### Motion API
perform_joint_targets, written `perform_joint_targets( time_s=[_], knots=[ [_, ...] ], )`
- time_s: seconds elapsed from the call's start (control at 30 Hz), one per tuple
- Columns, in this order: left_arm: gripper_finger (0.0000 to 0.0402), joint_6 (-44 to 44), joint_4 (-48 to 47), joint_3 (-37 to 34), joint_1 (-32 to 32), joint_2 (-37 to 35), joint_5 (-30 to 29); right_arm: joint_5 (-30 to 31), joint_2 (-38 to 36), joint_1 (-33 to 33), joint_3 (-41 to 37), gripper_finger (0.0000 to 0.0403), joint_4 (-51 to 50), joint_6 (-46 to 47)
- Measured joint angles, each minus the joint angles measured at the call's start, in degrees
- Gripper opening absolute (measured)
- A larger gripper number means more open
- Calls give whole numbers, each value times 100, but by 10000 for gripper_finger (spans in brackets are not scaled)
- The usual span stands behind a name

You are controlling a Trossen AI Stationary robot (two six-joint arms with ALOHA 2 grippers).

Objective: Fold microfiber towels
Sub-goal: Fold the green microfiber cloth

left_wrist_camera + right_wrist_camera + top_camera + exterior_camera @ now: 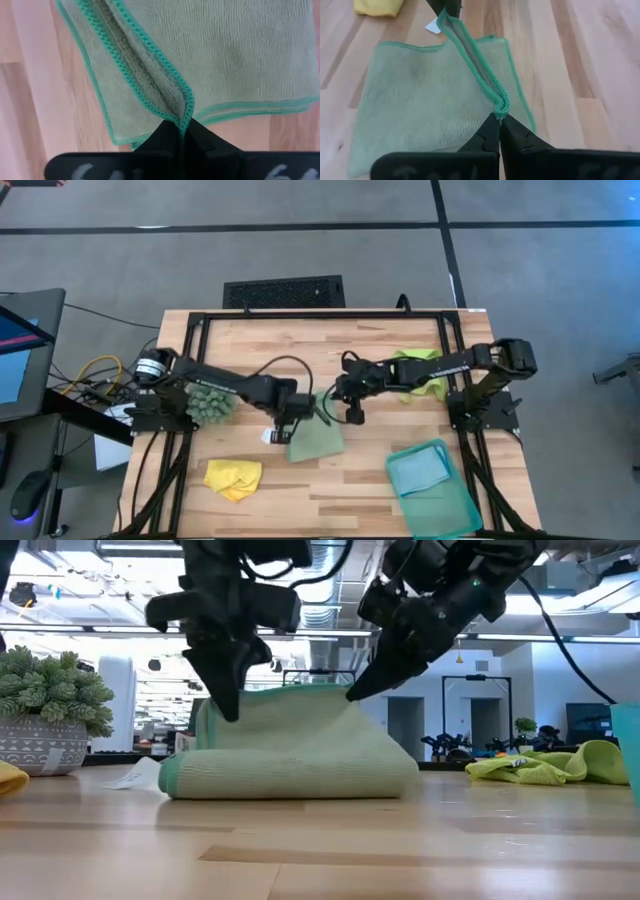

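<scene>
A pale sage green towel [318,442] with a teal stitched hem lies at the table's middle. Its lower part rests on the wood [290,765], and its top hem is raised between both grippers. My left gripper [283,420] is shut on the hem's left end and my right gripper [352,412] on its right end. A yellow towel [233,478] lies crumpled near the front left and a lime green towel [420,375] at the far right. A light blue towel [420,470] sits in a teal tray. My left gripper pinches the towel's teal hem [184,114] between its two fingertips, coming steeply from above. Two hem lines run together into the pinch. That end is raised while the cloth below lies on the table. My right gripper pinches the hem at a bunched corner [501,107] between its fingertips, slanting down from the table's right. The hem runs from there straight to the left gripper's fingers [445,6]. The cloth below it spreads on the wood.
A dark-green spiky clump in a grey pot [210,402] stands just left of the left arm. The teal tray [455,505] sits at the front right. A small white tag [270,436] lies by the towel's left side. Bare wood [330,500] lies in front of the towel.
</scene>
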Motion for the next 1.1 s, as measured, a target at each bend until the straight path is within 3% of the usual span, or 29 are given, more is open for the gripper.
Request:
perform_joint_targets(
  time_s=[0.13, 0.37, 0.57, 0.87, 1.1],
  knots=[
    [0, -11, -60, 0, 176, -34, 460, -10, 153, 9, 7, 15, 41, -126],
    [0, -627, -192, 177, -75, -74, 1193, -65, 304, 237, 5, 20, 83, -199],
    [0, -565, -168, 130, 8, -136, 836, 39, 332, 214, 7, 15, 40, -30],
    [0, -132, 408, -743, 501, -134, 528, 65, 1176, -54, 70, 19, 732, 164],
    [0, 214, 1011, -1045, 781, -136, 387, 214, 1057, -248, 372, 23, -8, 72]
  ],
)
